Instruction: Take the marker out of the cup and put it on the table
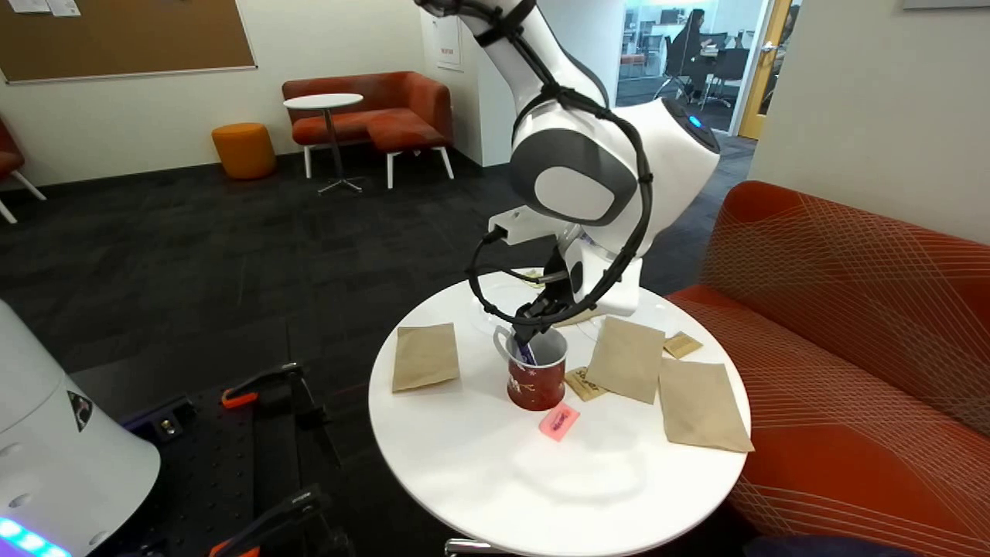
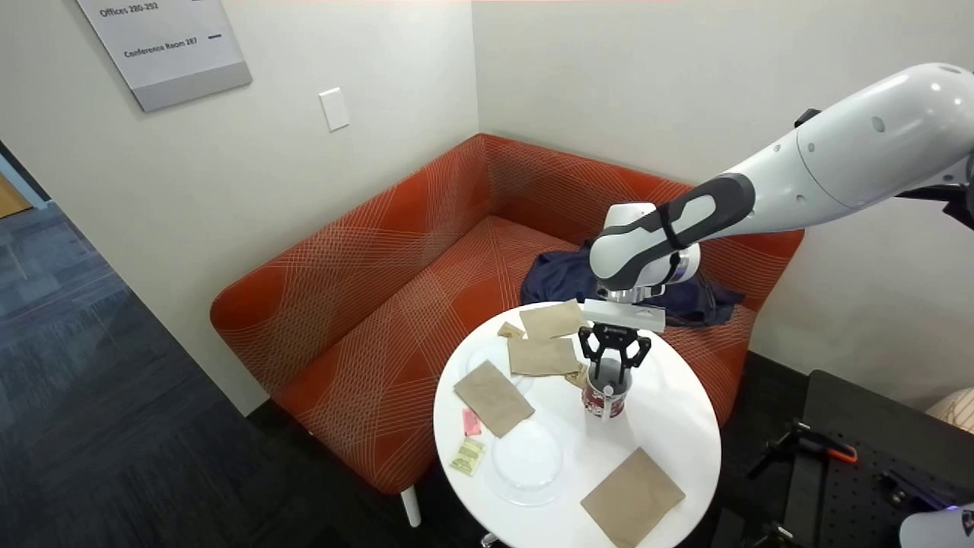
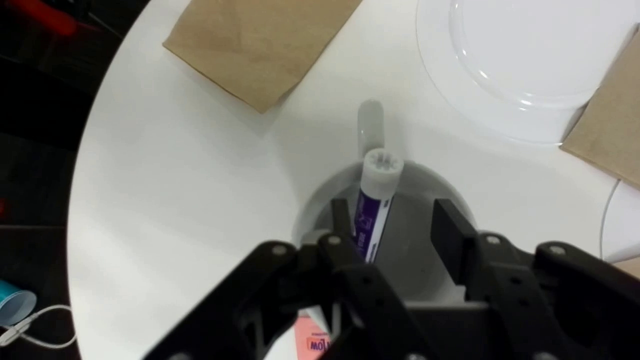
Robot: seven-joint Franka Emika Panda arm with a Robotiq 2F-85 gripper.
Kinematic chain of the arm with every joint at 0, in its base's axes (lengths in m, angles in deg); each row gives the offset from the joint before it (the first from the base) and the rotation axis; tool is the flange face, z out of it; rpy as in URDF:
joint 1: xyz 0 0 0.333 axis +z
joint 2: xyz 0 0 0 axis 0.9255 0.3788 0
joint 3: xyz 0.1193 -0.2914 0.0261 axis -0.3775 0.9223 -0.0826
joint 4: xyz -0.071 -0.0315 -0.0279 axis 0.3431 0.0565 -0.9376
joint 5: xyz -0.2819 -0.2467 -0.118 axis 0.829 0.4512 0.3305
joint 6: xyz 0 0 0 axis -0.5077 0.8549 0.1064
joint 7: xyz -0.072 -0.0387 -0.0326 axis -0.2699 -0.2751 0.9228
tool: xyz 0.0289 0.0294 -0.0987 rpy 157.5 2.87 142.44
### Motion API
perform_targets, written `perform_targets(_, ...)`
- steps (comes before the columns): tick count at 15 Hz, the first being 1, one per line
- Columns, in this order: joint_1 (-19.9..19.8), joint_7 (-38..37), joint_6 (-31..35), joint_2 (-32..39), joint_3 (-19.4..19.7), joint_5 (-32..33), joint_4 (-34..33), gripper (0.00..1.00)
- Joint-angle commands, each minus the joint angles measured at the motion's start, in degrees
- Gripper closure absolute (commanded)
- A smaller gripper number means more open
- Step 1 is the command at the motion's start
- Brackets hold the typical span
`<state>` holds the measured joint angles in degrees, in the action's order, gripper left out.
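The cup (image 1: 535, 387) is a dark red mug with a pale inside, upright on the round white table (image 1: 479, 487). It also shows in an exterior view (image 2: 593, 401) and from above in the wrist view (image 3: 415, 230). The marker (image 3: 371, 220), purple with a white end, leans inside the cup toward the handle side. Part of it shows in an exterior view (image 1: 527, 353). My gripper (image 3: 392, 215) is open, pointing down, its fingertips at the cup's mouth. The marker lies between the fingers, close to the left one in the wrist view. Its lower part is hidden.
Tan paper squares (image 1: 425, 356) lie around the cup, with more (image 2: 494, 399) beyond it. A transparent plate (image 2: 498, 483) sits near the handle side. A pink packet (image 1: 558, 422) lies close beside the cup. An orange-red couch (image 2: 426, 304) borders the table.
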<state>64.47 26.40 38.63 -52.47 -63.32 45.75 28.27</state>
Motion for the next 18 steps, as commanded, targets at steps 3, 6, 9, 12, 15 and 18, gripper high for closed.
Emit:
perform_targets(3, 0.2, -2.3, 1.5, 0.9, -0.1, 0.6, 0.4, 0.54)
perform_targets(6, 0.4, -2.8, 1.8, 2.0, -0.1, 0.7, -0.2, 0.55)
perform_targets(9, 0.3, -3.1, 2.1, 2.7, -0.3, 0.6, -0.5, 0.81)
perform_targets(12, 0.3, -3.1, 2.4, 3.0, -0.4, 0.5, -0.4, 1.0)
perform_targets(15, 0.3, -3.0, 2.5, 2.0, -0.2, 0.6, 0.2, 0.95)
perform_targets(18, -0.2, -2.2, 1.6, 0.0, -0.2, 0.4, 1.4, 0.95)
